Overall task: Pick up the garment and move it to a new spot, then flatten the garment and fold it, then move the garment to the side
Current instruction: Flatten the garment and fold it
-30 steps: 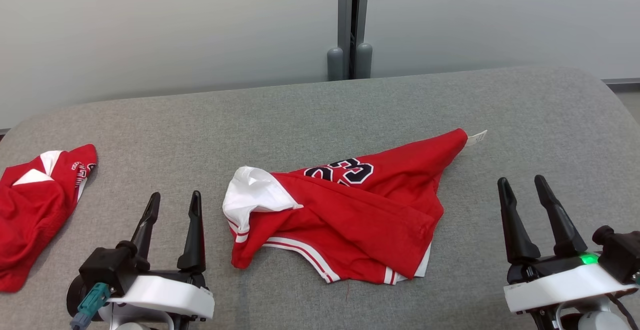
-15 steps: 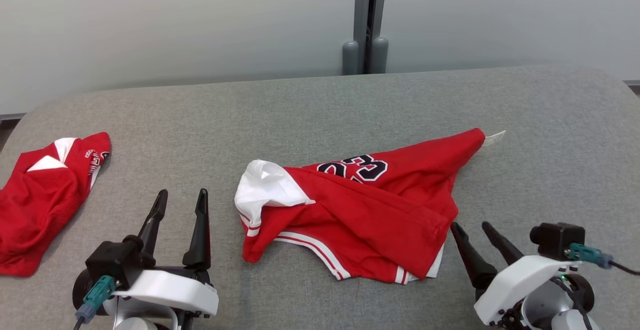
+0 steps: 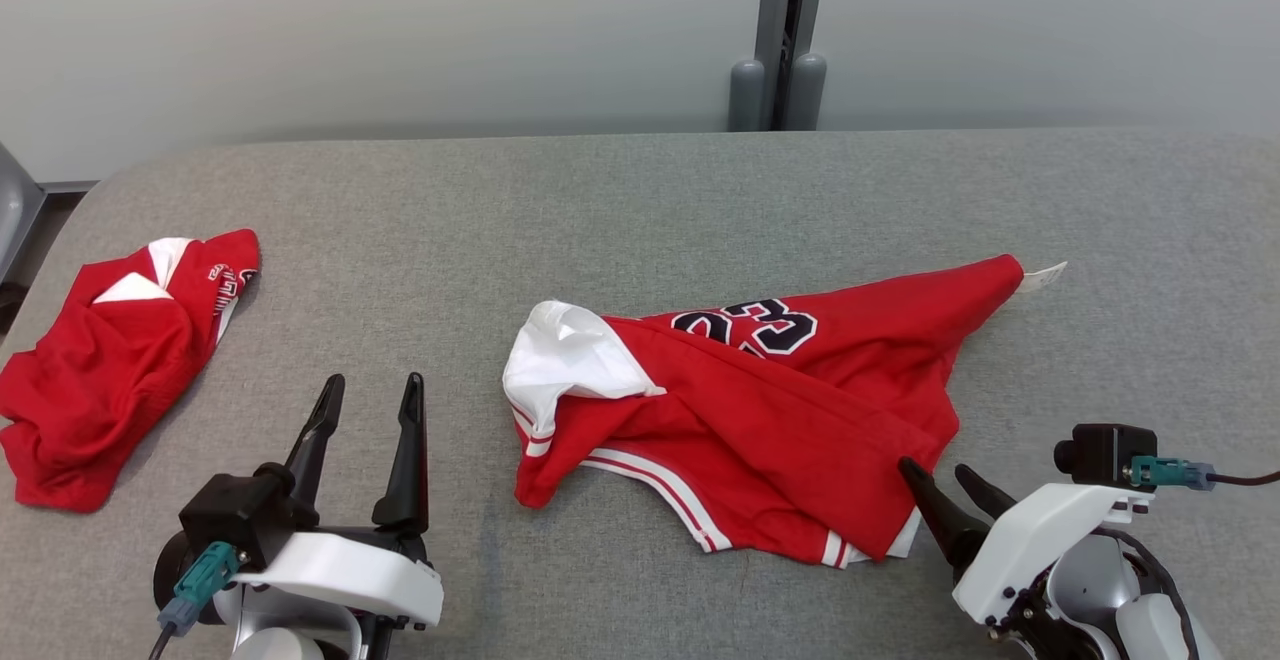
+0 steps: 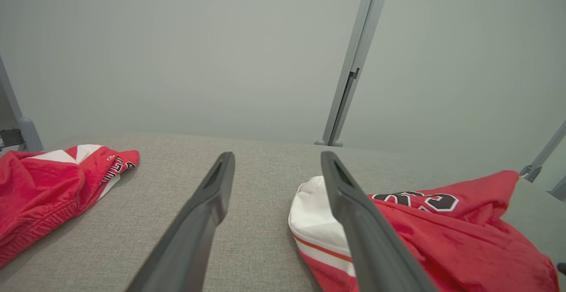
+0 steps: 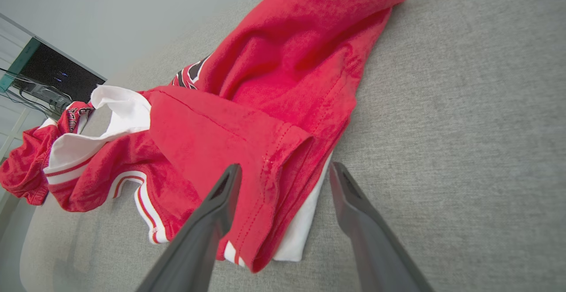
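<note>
The jersey (image 3: 760,410) lay nearest the right gripper (image 3: 935,475).
Head view: crumpled mid-table (image 3: 640,200), long axis running left to far right; the right gripper, spread, hovered above its near-right hem, while the left gripper (image 3: 370,400), also spread, stood apart to its left. Left wrist view: jersey right of the fingers. Right wrist view: hem corner between the spread fingers.

Left gripper (image 3: 374,380): two long, dark, tapered fingers (image 3: 404,450) above a glossy white shell (image 3: 340,580), lower left of frame.
Right gripper (image 3: 933,466): matching dark fingers and white shell, lower right.
Black blocks (image 3: 230,518): one per wrist, each with a teal plug (image 3: 195,585).
Cable (image 3: 1245,480): dark, at the right edge.
</note>
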### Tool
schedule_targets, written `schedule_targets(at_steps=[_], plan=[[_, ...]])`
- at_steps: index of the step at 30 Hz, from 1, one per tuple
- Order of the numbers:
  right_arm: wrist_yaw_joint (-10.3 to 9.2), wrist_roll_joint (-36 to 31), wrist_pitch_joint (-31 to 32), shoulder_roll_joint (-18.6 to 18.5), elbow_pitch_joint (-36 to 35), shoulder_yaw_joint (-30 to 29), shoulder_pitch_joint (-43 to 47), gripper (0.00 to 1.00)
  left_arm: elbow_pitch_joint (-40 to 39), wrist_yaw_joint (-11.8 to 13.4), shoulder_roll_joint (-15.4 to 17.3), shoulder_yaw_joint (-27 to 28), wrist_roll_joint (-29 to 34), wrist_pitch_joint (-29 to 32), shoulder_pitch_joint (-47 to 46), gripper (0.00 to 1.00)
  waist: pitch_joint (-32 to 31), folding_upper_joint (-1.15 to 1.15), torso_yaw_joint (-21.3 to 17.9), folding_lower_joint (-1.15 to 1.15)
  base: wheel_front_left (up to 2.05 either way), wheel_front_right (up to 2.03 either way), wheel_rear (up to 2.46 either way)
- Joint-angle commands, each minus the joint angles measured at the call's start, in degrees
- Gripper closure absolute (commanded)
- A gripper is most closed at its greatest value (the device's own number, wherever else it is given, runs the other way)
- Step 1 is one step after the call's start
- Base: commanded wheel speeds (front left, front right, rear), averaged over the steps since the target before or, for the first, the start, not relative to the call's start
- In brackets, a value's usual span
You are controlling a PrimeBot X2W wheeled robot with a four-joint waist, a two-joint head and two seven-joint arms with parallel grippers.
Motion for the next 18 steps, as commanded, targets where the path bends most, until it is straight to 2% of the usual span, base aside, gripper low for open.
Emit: schedule_targets(at_steps=[1,9,11,12,13,18], plan=[[0.11,0.8,0.0,-0.2,0.5,-0.1,-0.9,0.0,0.4,-0.2,0.1,0.2,-0.5,-0.2,-1.0,0.0,0.4,0.0,0.4,0.0,0.0,0.0,0.0],[0.11,2.1,-1.4,-0.2,3.3,0.7,-2.4,0.0,1.1,-0.6,0.4,0.3,-0.7,-0.3,-2.2,0.0,1.5,0.0,1.6,0.0,0.0,0.0,0.0],[0.11,2.3,-2.0,-0.2,3.9,0.9,-3.0,0.56,1.3,-0.7,0.5,0.3,-0.8,-0.4,-2.3,0.0,1.7,0.0,1.8,0.0,0.0,0.0,0.0],[0.11,2.3,-2.3,-0.2,4.0,1.0,-3.2,0.81,1.3,-0.7,0.5,0.3,-0.8,-0.4,-2.3,0.0,1.8,0.0,1.8,0.0,0.0,0.0,0.0],[0.11,2.4,-2.6,-0.2,4.3,1.1,-3.4,1.0,1.4,-0.6,0.5,0.2,-0.8,-0.4,-2.3,0.0,1.9,0.0,1.9,0.0,0.0,0.0,0.0],[0.11,2.4,-4.4,-0.2,4.2,1.6,-3.7,1.0,1.6,-0.4,0.5,0.2,-0.9,-0.5,-2.3,0.0,1.8,0.0,1.8,0.0,0.0,0.0,0.0]])
